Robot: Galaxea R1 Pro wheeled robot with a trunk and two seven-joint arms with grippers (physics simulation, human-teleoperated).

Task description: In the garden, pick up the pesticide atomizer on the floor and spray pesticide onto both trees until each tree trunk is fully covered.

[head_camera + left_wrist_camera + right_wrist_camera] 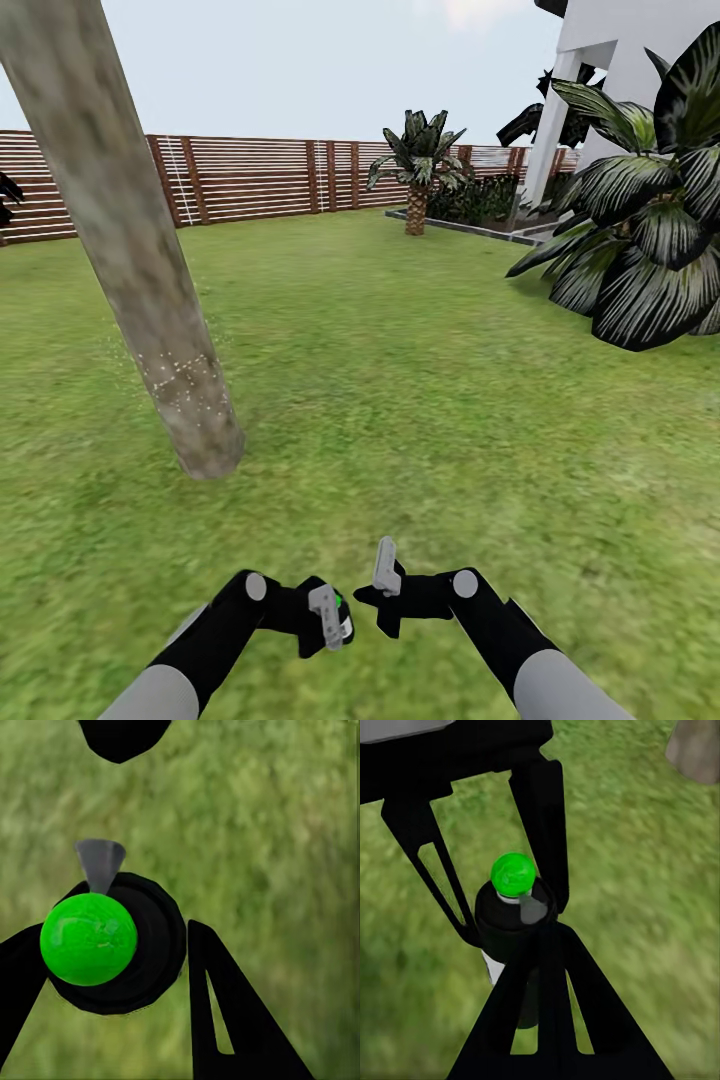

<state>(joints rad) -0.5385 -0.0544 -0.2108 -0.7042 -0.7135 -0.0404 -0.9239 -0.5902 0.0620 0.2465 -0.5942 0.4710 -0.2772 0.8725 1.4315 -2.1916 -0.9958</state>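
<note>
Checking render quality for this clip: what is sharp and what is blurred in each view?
Head view: tree trunk and fence sharp, near grass smeared, shadowless. Left wrist view: pesticide atomizer crisp with glossy highlights, grass blurred. Right wrist view: left gripper and atomizer sharp, ground soft.

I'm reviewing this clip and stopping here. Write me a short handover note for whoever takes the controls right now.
Left gripper: shut on the pesticide atomizer, held low in front of the robot over the grass.
Right gripper: close beside the atomizer; whether it is open or shut cannot be told.
Tree trunk: ahead to the left, with pale speckles on a band near its base, apparently spray.
Done: atomizer picked up; first trunk seemingly started.
Left: probably cover the rest of this trunk, then find and spray the second tree.
</note>
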